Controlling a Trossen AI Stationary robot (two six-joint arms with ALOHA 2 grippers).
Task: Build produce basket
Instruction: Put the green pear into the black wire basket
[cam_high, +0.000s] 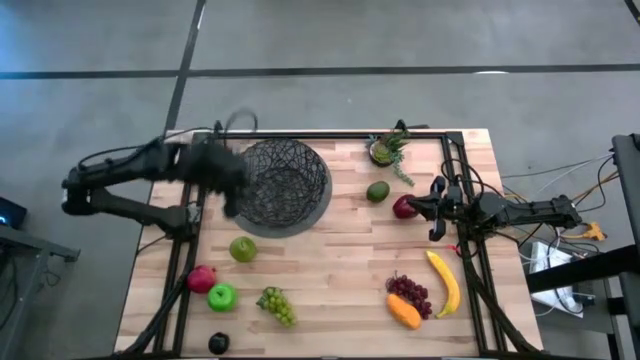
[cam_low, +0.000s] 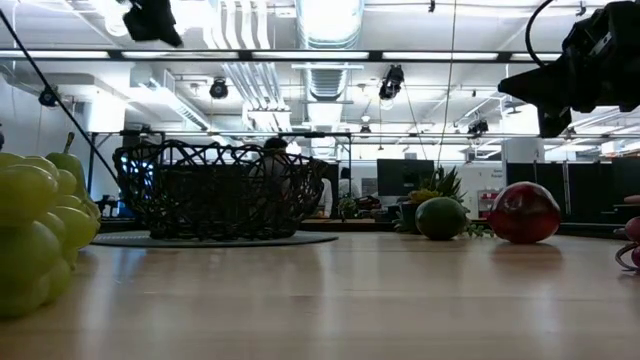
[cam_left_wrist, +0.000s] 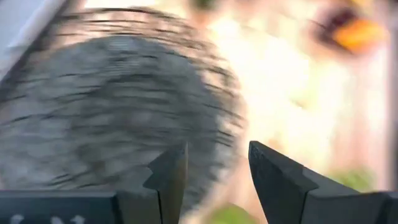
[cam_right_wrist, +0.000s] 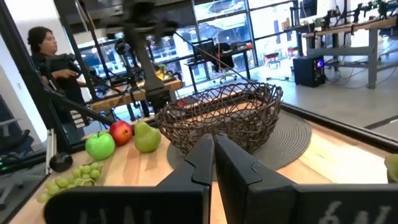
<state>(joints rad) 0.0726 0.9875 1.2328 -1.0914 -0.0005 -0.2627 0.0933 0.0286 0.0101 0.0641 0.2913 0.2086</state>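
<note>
The dark wire basket (cam_high: 285, 185) (cam_low: 220, 190) (cam_right_wrist: 224, 115) stands on a flat grey disc (cam_high: 322, 208) at the table's far middle. My left gripper (cam_high: 230, 195) (cam_left_wrist: 214, 165) hangs open and empty, high above the basket's left rim. My right gripper (cam_high: 425, 207) (cam_right_wrist: 213, 143) is shut on nothing, raised above the table (cam_low: 560, 90) just right of a red apple (cam_high: 404, 207) (cam_low: 523, 212). An avocado (cam_high: 377, 191) lies beside that apple. The other fruit lies along the near side.
Near left lie a green pear-like fruit (cam_high: 243, 249), a red apple (cam_high: 201, 279), a green apple (cam_high: 221, 296), green grapes (cam_high: 277, 305) and a dark plum (cam_high: 218, 343). Near right lie a banana (cam_high: 445, 283), purple grapes (cam_high: 410, 293) and an orange piece (cam_high: 403, 312). A spiky plant (cam_high: 388, 148) stands at the far edge.
</note>
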